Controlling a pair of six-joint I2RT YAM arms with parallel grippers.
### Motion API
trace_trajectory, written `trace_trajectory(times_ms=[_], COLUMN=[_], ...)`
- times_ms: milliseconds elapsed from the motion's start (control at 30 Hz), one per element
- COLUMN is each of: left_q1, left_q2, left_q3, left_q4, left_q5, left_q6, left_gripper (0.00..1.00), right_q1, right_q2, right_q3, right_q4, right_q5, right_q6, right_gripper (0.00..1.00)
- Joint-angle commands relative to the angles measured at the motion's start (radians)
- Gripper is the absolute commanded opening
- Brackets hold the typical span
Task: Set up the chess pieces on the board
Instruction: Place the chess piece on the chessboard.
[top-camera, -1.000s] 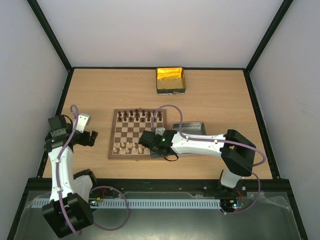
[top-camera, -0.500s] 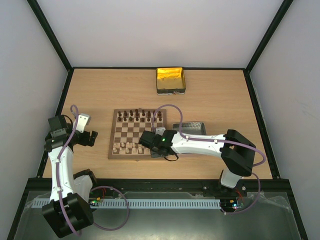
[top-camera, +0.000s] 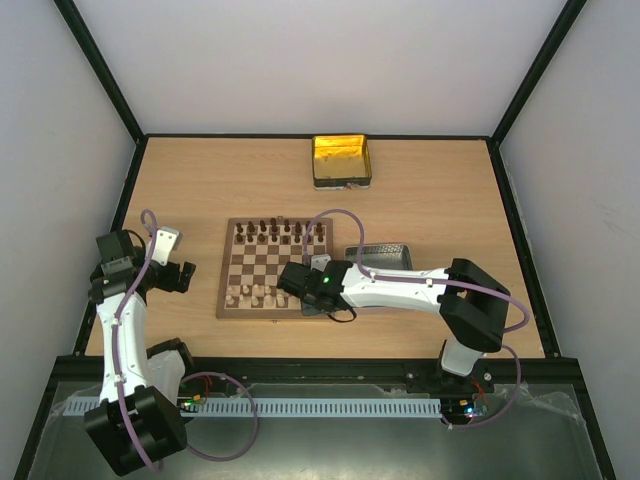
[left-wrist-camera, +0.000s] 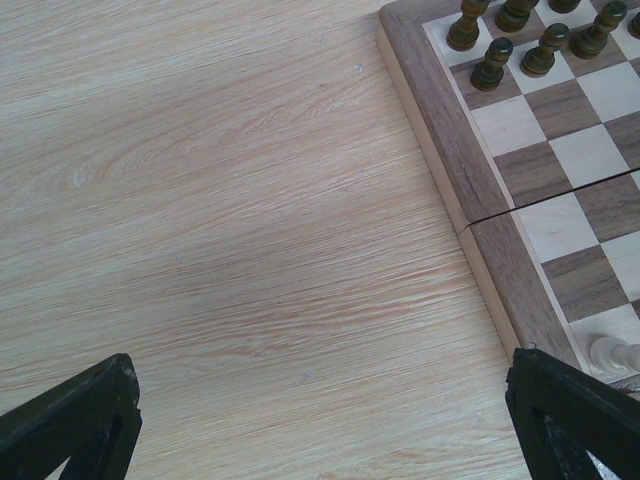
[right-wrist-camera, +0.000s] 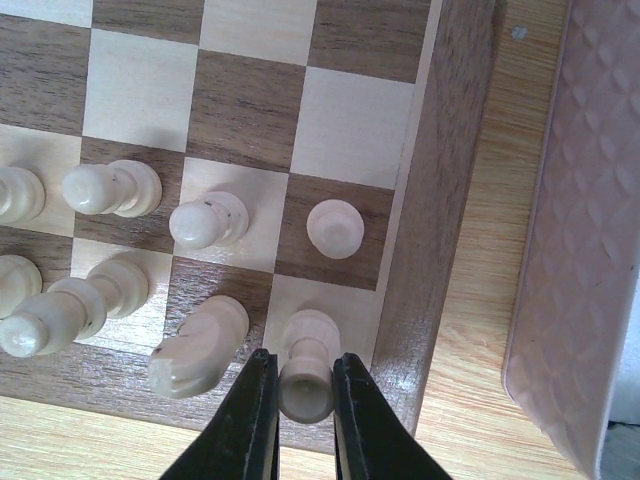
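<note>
From above, the board (top-camera: 265, 265) lies mid-table, with dark chess pieces (top-camera: 280, 232) along its far rows and pale chess pieces (top-camera: 250, 294) along the near rows; the right gripper (top-camera: 305, 290) sits over its near right corner, and the left gripper (top-camera: 182, 272) hangs well off to the left over the table (top-camera: 180, 180). The left wrist view shows that gripper spread wide with nothing between its jaws, the board's left border near. The right wrist view shows narrow jaws pinching a pale rook (right-wrist-camera: 307, 375) on the corner square, a knight (right-wrist-camera: 195, 350) just beside it on the left. The likely risk is that a finger dragging on release tips the rook into the knight or over the board's near edge
</note>
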Motion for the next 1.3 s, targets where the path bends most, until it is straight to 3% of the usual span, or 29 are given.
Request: trace_trajectory(times_ms=[0,700,800,1267], left_q1=[-0.005,-0.004,-0.004,-0.005], left_q2=[-0.006,-0.005,-0.006,-0.006], left_q3=[-0.014,-0.013,-0.014,-0.013], left_q4=[0.003,0.003,0.005,0.005], left_q5=[0.011,0.009,0.008,0.008], left_q6=[0.005,0.005,0.004,0.004], left_gripper=[0.99,0.99,0.99,0.99], right_q1=[0.006,0.007,0.007,0.006], right_q2=[0.017,0.013,0.012,-0.017], right_q3=[-0.003,-0.007,-0.001,0.028], right_q4=[-0.019,-0.011,-0.014,-0.054], right_q5=[0.032,0.032,0.034,0.078], right_q6=[0.014,0.025,0.024,0.035], right_gripper=[0.10,0.18,0.24,0.24])
